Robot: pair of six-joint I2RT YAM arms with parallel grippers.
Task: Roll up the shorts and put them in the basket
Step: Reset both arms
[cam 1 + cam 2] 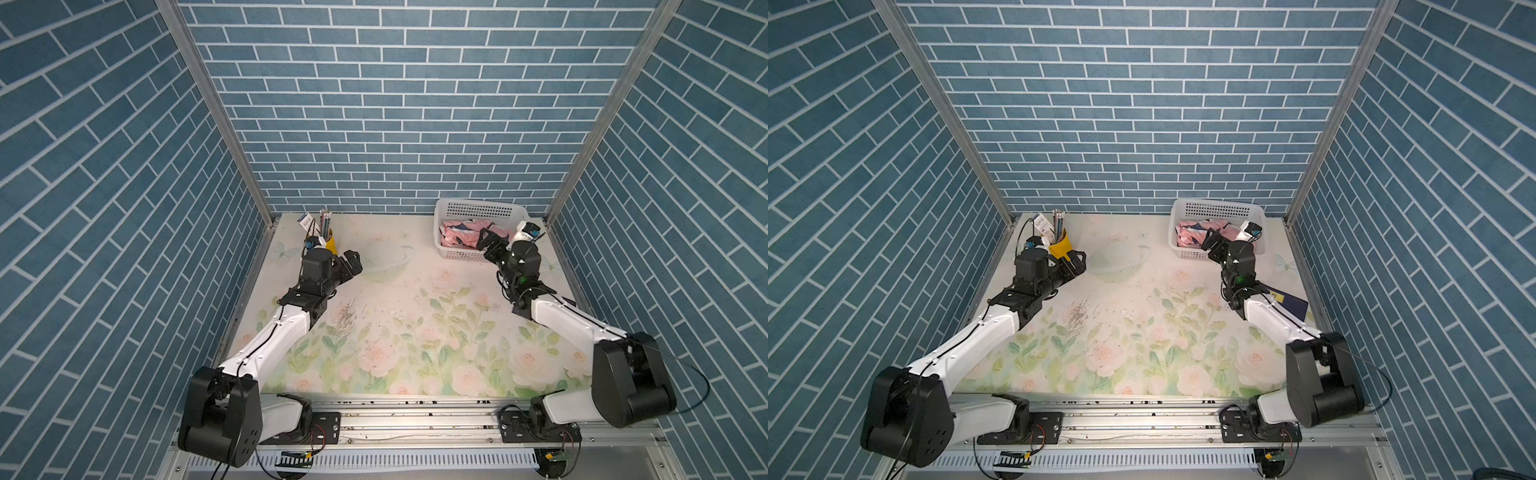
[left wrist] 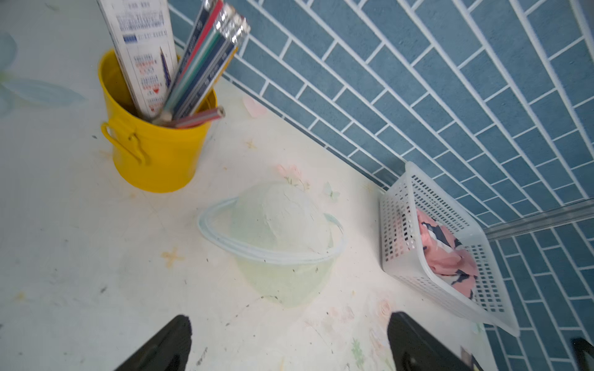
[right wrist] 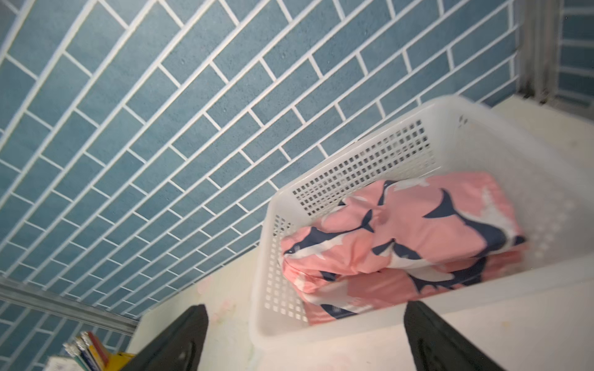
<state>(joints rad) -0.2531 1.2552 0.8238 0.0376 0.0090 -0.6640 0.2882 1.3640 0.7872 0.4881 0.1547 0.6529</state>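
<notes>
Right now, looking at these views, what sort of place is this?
Probably a robot test booth, not a home: blue brick-print wall panels in metal frames, a left arm and right arm bolted to a rail, and a flower-print table holding props.

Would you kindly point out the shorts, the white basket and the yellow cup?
shorts (image 3: pixel 418 231): right wrist view, pink top fold.
white basket (image 3: pixel 363 170): right wrist view, perforated wall.
yellow cup (image 2: pixel 160 160): left wrist view, outer side.
</notes>
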